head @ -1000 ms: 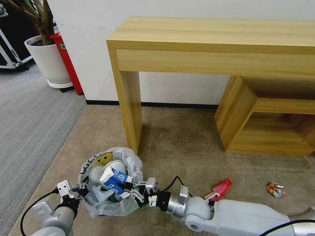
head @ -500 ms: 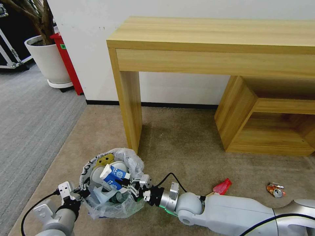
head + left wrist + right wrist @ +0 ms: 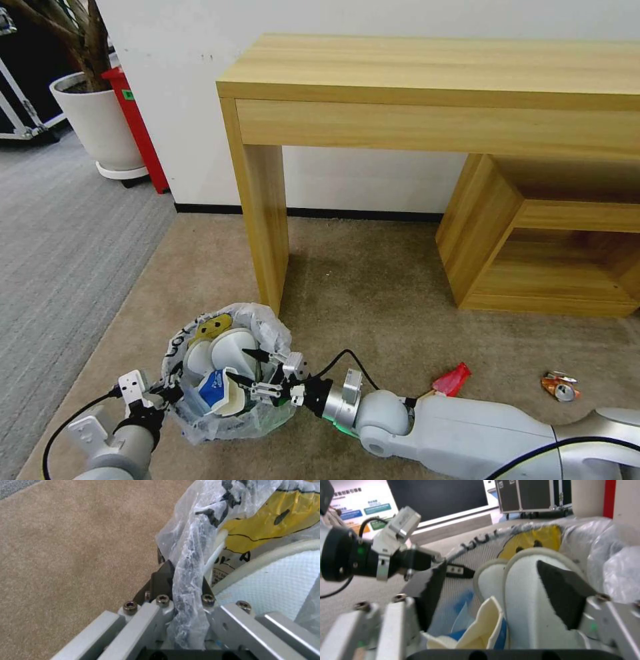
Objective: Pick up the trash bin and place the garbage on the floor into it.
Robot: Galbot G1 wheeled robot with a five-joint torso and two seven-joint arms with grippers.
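The trash bin point(image 3: 179, 347), lined with a crinkly white bag, sits low on the beige floor point(image 3: 373, 300) near the desk leg. My left gripper point(image 3: 165, 389) is shut on its bagged rim point(image 3: 190, 542), and the left wrist view shows that gripper point(image 3: 181, 572) pinching the plastic. My right gripper point(image 3: 237, 364) hangs open over the bin mouth, its black pads point(image 3: 430, 590) spread apart with nothing between them. Two white slippers point(image 3: 230, 345) and a blue-white carton point(image 3: 215, 390) lie inside; the right wrist view shows the carton point(image 3: 476, 630) below the slippers point(image 3: 526, 592). On the floor lie a red wrapper point(image 3: 452, 380) and a crushed can point(image 3: 559, 387).
A wooden desk point(image 3: 427, 73) stands just behind the bin, its leg point(image 3: 263, 220) close to the rim. A low wooden shelf point(image 3: 547, 253) is at the right. A white planter point(image 3: 100, 120) and a red stand point(image 3: 137, 127) sit far left on the grey carpet point(image 3: 60, 253).
My right gripper carried the carton left over the bin and opened. The carton dropped from the fingers and now lies inside. The left gripper kept its hold on the rim.
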